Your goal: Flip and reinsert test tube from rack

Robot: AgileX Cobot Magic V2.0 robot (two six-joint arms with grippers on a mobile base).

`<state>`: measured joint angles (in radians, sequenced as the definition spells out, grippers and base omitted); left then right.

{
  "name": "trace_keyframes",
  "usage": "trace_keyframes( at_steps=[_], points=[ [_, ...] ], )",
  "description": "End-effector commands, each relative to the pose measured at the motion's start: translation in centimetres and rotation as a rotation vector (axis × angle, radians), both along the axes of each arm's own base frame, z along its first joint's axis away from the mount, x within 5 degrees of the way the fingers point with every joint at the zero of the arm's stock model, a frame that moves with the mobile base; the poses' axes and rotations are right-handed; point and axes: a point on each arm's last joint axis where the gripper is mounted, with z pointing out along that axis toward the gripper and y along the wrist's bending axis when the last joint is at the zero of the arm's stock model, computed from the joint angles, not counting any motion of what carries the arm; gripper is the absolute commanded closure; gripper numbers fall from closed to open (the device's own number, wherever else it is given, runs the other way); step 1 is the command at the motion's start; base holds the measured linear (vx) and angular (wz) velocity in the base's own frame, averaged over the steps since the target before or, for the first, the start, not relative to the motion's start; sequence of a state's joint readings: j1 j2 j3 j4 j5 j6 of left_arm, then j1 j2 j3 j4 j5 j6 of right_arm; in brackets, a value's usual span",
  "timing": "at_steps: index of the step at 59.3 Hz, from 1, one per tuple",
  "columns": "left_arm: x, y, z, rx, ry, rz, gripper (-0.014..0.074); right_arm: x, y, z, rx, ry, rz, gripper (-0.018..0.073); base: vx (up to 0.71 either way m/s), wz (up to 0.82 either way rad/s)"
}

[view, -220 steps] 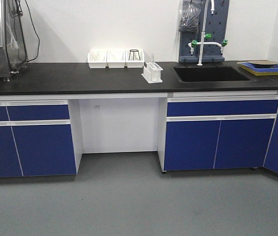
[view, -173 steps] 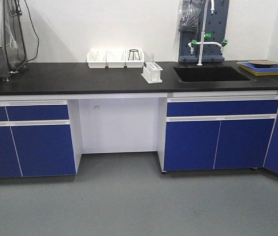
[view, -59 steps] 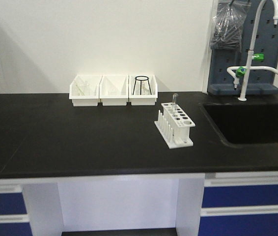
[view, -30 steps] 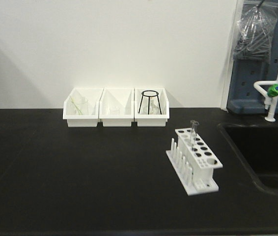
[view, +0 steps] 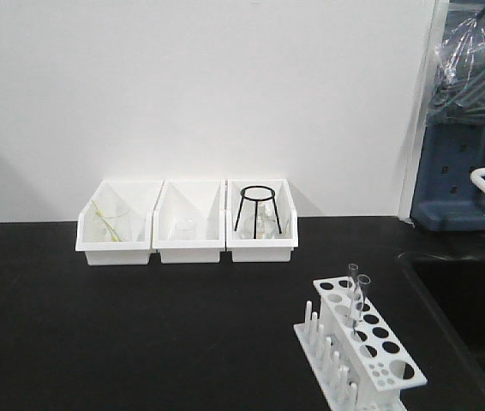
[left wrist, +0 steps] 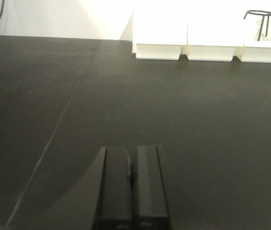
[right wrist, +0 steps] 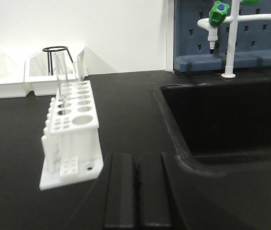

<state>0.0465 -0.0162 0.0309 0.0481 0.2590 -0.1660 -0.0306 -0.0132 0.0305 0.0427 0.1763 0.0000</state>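
I have both tools clenched on nothing. The left tool (left wrist: 132, 151) hangs over bare table (left wrist: 188, 105), well apart from the work, which suits me since it has no job yet. The right tool (right wrist: 135, 158) sits low, just short of the rack (right wrist: 80, 143), so that arm looks like the one to use.

The rack stands on the table beside the sink (right wrist: 221, 120). One tube (right wrist: 60, 72) and a second tube (right wrist: 77, 67) stand upright in holes at its far end, rims up as far as I can tell. Their tops rise clear of the plate, which leaves glass to grip.

I judge nothing of the task is done yet. The right fingers must part first, then come in toward the tubes. The white bins (view: 189, 250) sit back against the wall, out of my path.
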Motion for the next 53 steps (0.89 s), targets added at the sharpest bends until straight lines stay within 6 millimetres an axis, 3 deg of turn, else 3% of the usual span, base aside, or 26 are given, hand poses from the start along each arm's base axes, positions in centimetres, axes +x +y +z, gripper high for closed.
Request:
trace_keyframes(
  at_steps=[1, 28, 53],
  points=[
    [0.04, -0.09, 0.70, -0.001, -0.088, -0.012, 0.0603, 0.00, -0.07, 0.76, -0.008, -0.089, -0.011, 0.0571, 0.33, -0.04],
    [0.04, -0.09, 0.70, -0.001, -0.088, -0.012, 0.0603, 0.00, -0.07, 0.76, -0.008, -0.089, -0.011, 0.0571, 0.26, 0.00],
    [0.04, -0.09, 0.70, -0.001, -0.088, -0.012, 0.0603, 0.00, -0.09, 0.76, -0.032, -0.088, -0.010, 0.0571, 0.07, 0.01]
  ],
)
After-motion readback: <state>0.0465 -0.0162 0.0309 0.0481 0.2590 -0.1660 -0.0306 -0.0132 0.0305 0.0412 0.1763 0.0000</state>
